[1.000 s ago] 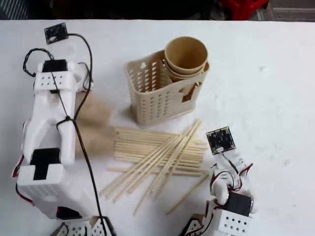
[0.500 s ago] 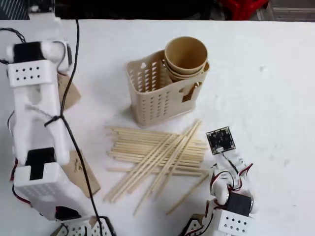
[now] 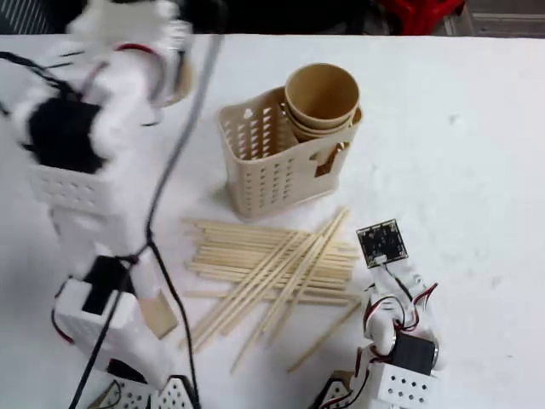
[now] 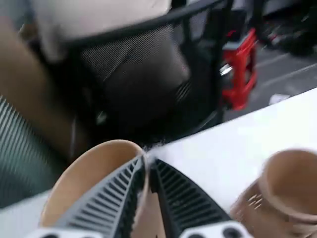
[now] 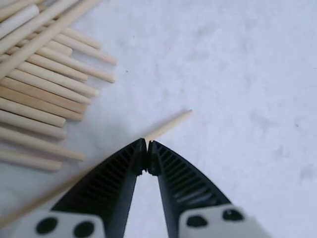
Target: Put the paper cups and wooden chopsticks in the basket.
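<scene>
My left gripper (image 4: 147, 166) is shut on the rim of a tan paper cup (image 4: 84, 173), held up in the air. In the high view that arm is raised at the table's left, with the cup (image 3: 177, 83) near the far edge. The beige slotted basket (image 3: 260, 166) stands mid-table with nested paper cups (image 3: 322, 95) in its right end; the same basket and cups (image 4: 285, 191) show beyond the held cup. Several wooden chopsticks (image 3: 272, 264) lie piled in front of the basket. My right gripper (image 5: 147, 150) is shut and empty, just above a stray chopstick (image 5: 166, 125).
A tan piece (image 3: 158, 312), perhaps another cup, lies on the table partly under the left arm. The right arm (image 3: 398, 345) rests at the front right. Bare white table (image 3: 460, 153) lies to the right of the basket. A dark chair (image 4: 143, 89) stands behind the table.
The left arm has lifted and swung away from the chopstick pile toward the table's far side, carrying the paper cup up with it. The right arm has not moved.
</scene>
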Robot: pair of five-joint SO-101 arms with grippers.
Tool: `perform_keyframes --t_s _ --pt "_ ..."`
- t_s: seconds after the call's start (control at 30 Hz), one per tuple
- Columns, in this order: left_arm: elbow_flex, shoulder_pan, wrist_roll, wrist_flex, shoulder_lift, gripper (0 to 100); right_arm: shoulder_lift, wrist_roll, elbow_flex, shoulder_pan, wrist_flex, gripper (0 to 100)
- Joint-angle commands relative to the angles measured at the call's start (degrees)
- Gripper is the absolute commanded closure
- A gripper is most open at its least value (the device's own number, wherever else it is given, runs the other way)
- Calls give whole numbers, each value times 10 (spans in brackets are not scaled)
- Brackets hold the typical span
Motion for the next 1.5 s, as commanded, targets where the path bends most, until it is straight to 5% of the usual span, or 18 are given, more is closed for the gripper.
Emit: perform_keyframes --t_s 0.0,0.33,1.17,1.47 --pt "-19 87 -4 -86 0 979 -4 5 4 6 -7 981" --pt "49 195 -4 -244 80 978 -4 5 4 6 -7 981" --pt "55 237 -5 -160 170 976 -4 5 4 6 -7 981" --pt "200 245 -5 -138 170 976 -4 5 4 6 -7 981"
